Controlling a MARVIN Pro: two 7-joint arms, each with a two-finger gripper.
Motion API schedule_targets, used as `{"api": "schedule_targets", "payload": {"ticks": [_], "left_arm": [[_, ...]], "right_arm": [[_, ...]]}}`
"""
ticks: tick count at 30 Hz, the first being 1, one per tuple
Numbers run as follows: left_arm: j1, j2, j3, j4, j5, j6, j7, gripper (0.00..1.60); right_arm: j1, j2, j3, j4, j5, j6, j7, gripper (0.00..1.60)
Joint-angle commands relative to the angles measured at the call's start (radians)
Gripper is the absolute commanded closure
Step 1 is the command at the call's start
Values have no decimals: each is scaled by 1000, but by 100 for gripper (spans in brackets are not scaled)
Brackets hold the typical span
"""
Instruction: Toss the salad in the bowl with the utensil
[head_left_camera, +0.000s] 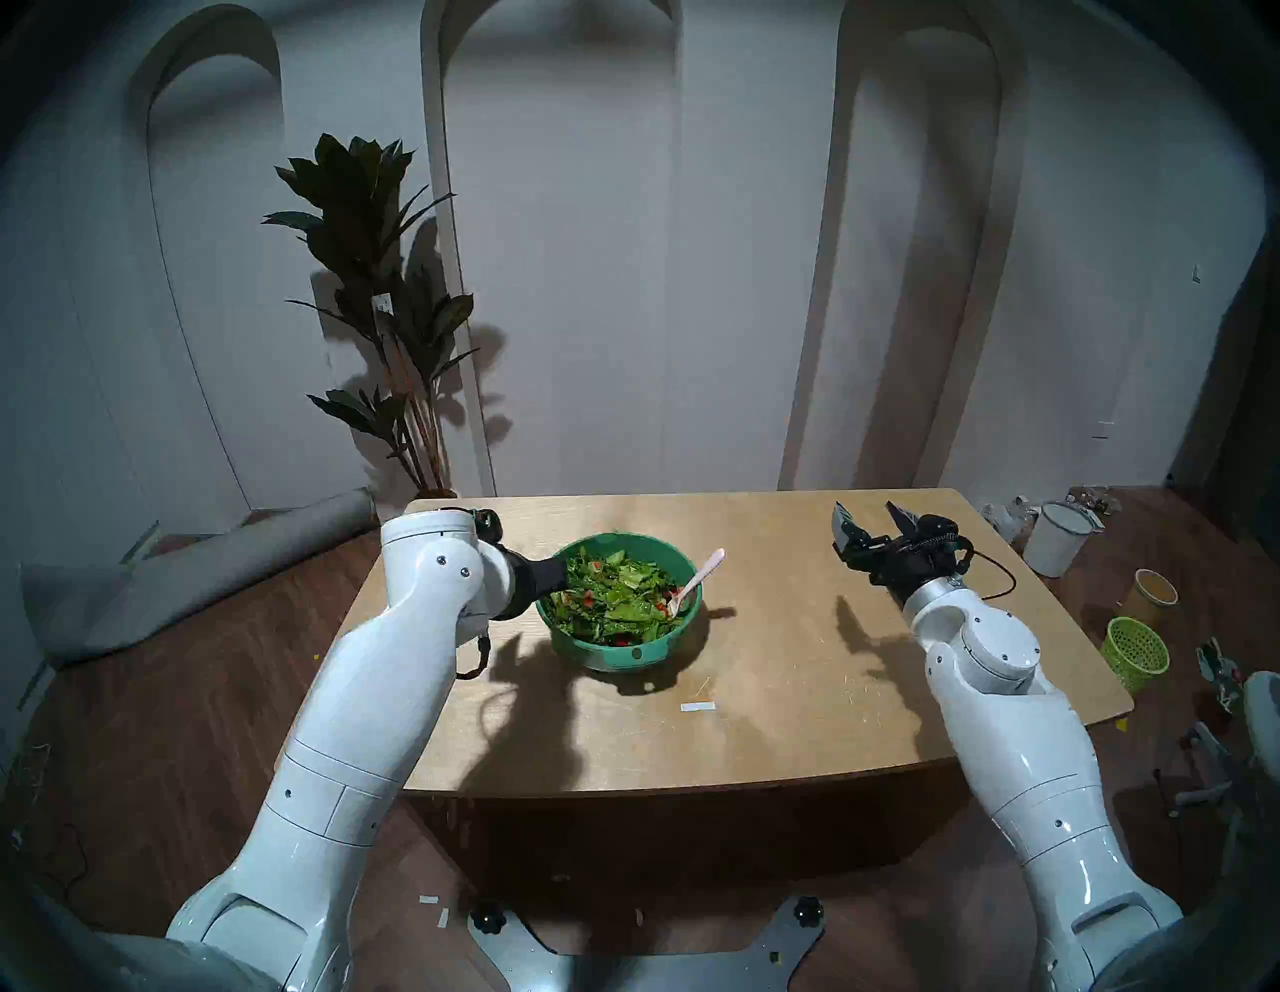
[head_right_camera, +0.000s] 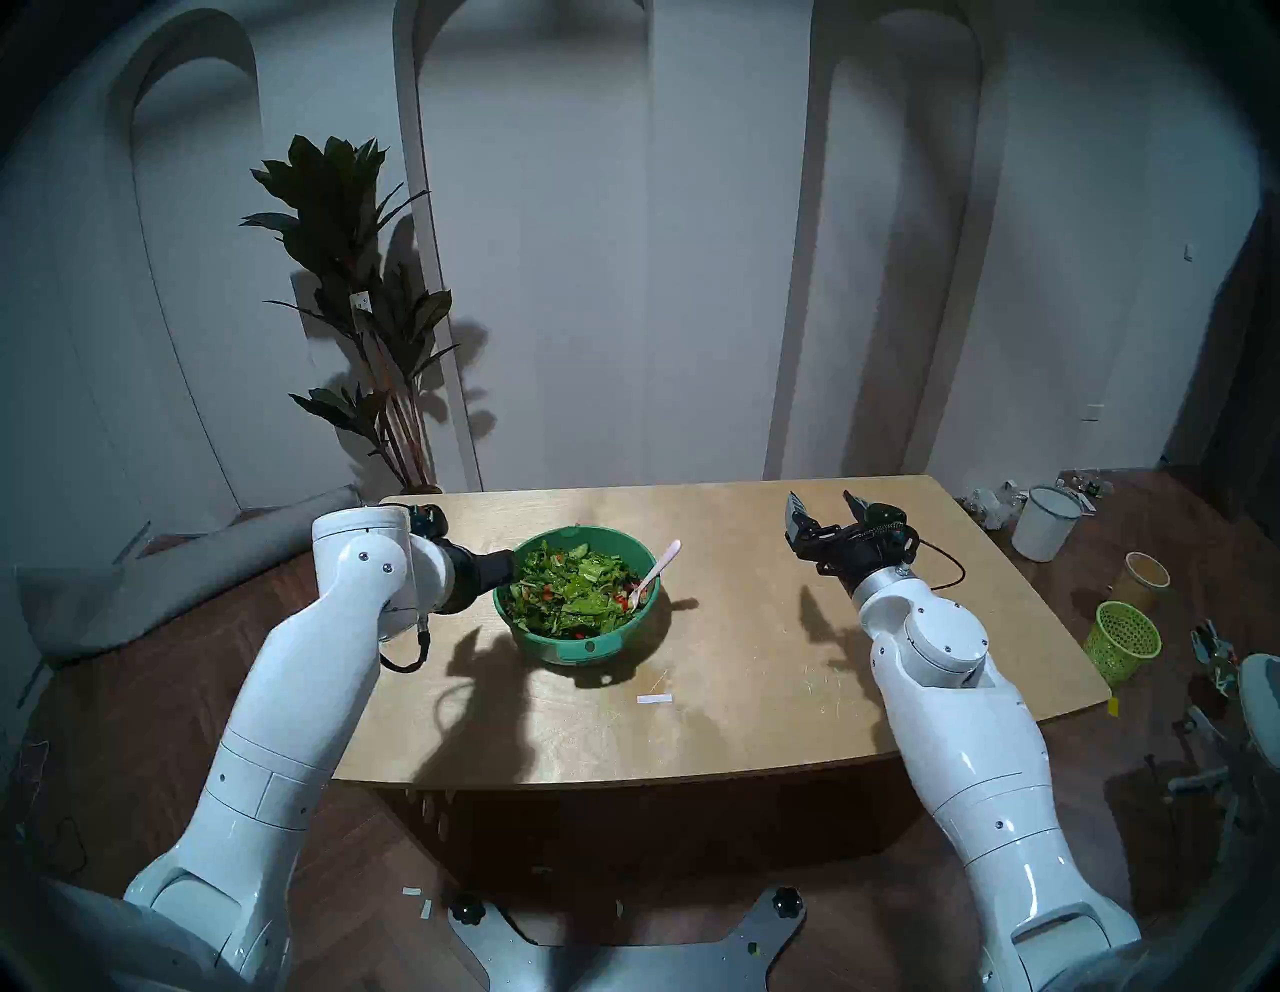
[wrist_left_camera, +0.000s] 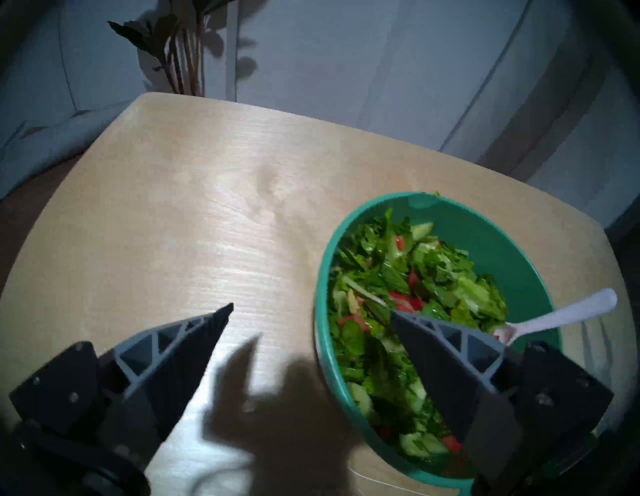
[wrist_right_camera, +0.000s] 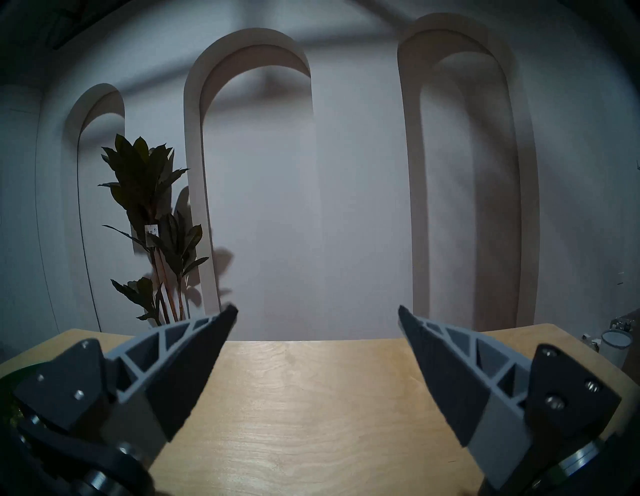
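Observation:
The teal-green bowl (head_left_camera: 596, 652) stands on the wooden table (head_left_camera: 762, 727), left of centre, and holds the salad (head_left_camera: 613, 596) of lettuce, cucumber and red pieces. The pale pink spoon (head_left_camera: 699, 578) has its scoop in the salad and its handle leans over the right rim. My left gripper (head_left_camera: 550, 575) is open at the bowl's left rim. In the left wrist view it (wrist_left_camera: 311, 308) straddles the rim, one finger (wrist_left_camera: 443, 363) over the salad (wrist_left_camera: 398, 277), the other outside; the spoon (wrist_left_camera: 561, 315) lies beyond. My right gripper (head_left_camera: 869, 516) is open and empty, raised over the table's far right.
A white tape strip (head_left_camera: 696, 706) lies in front of the bowl. On the floor to the right stand a white bucket (head_left_camera: 1056, 540), a small tan bin and a lime-green mesh basket (head_left_camera: 1136, 651). A potted plant (head_left_camera: 388, 312) stands behind the table's left corner.

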Motion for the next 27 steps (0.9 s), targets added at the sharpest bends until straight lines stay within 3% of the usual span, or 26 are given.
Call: {"api": "schedule_targets", "payload": {"ticks": [1,16,27], "left_arm": [[-57,51,36,-1,-93,-2,107,0],[-128,96,87,122,-121,-2,106,0],[-150,109,114,142,-125,-2,106,1]], "right_arm": [[-8,25,23,-46,3,7,7,0],[-18,17,48,-59,11,11,13,0],[-9,6,44,-55,14,8,1,0]]}}
